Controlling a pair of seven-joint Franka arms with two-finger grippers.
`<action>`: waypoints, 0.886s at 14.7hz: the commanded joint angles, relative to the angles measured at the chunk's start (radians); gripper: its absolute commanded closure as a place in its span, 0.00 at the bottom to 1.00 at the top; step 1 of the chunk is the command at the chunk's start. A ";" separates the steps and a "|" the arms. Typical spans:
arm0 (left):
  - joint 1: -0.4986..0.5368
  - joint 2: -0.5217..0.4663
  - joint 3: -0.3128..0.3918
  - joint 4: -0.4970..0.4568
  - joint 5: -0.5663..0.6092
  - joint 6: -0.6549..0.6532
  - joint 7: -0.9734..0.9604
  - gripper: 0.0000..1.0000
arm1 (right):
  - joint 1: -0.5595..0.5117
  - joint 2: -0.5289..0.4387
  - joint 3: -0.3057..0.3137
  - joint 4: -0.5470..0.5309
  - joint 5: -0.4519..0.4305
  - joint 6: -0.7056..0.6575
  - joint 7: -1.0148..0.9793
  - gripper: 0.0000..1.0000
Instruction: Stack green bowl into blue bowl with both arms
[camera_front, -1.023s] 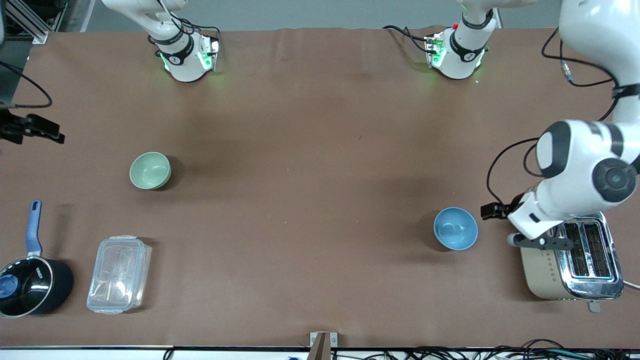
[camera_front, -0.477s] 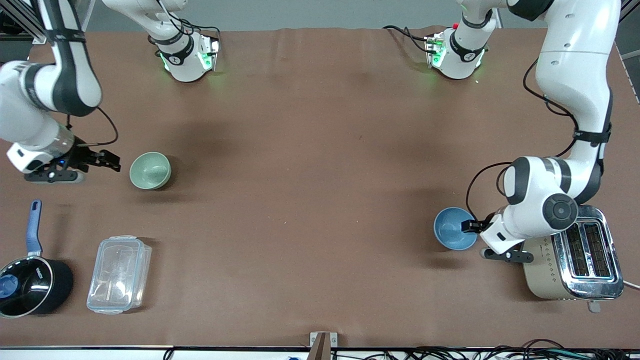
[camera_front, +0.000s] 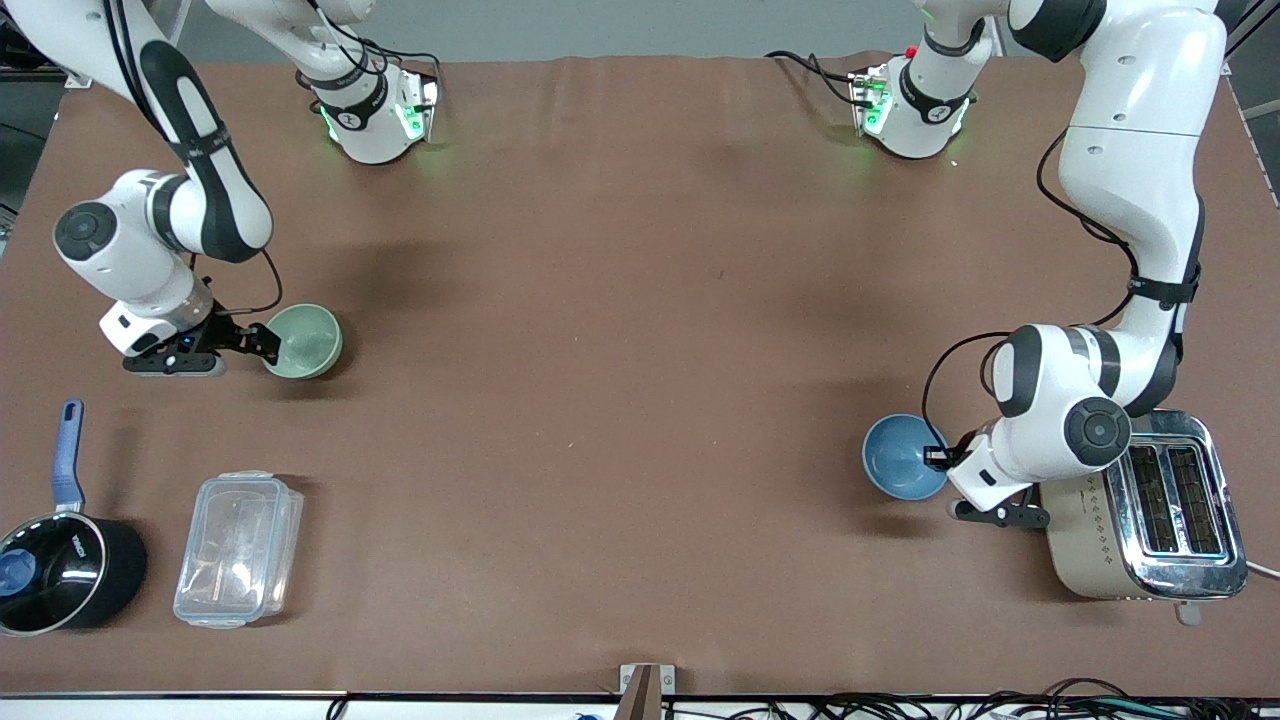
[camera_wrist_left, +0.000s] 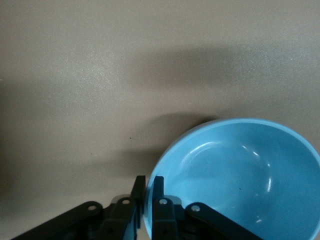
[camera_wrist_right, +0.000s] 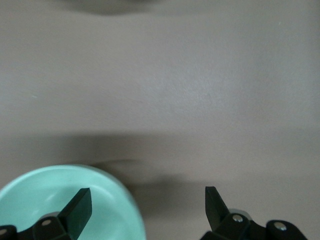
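**At both ends of the table, 2 grippers at 2 bowl rims**

Toward the right arm's end of the table sits the green bowl (camera_front: 302, 341) — pale sage, smooth, glossy, plain inside. The right gripper (camera_front: 262, 343) is at its rim on the side away from the table's middle. The right wrist view shows its fingers (camera_wrist_right: 80, 204) spread wide, 1 over the bowl's inside and the other over bare table outside the rim, with nothing clamped.

Toward the left arm's end, the blue bowl (camera_front: 903, 457) stands upright just beside a toaster (camera_front: 1150, 525) with a chrome top and 2 slots. It is a medium blue, smooth, with soft highlights on its inner wall (camera_wrist_left: 240, 175). The left gripper (camera_front: 938, 458) is at the rim on the toaster's side; in the left wrist view its fingers (camera_wrist_left: 158, 187) stand narrow, 1 inside and 1 outside the wall, pinching the rim.

A plain brown covering (camera_front: 620, 350) spans the table, lightly creased, and green lights glow on both arm bases along its edge. Nearer the front camera than the green bowl lie a clear plastic lidded container (camera_front: 238, 548) and a black saucepan (camera_front: 65, 572) with a blue handle; white lettering on the pan's wall is too small to read. Black cables (camera_front: 1000, 705) trail along the table's near edge.
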 joint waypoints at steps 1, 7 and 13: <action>-0.015 -0.009 -0.006 0.024 -0.004 0.009 -0.005 1.00 | -0.011 -0.010 0.010 -0.077 -0.005 0.086 -0.016 0.00; -0.178 -0.061 -0.058 0.140 -0.012 -0.121 -0.230 1.00 | -0.006 -0.009 0.013 -0.109 -0.004 0.106 -0.012 0.54; -0.455 -0.014 -0.064 0.182 -0.011 -0.121 -0.583 1.00 | 0.029 -0.067 0.015 -0.102 -0.002 0.019 0.004 1.00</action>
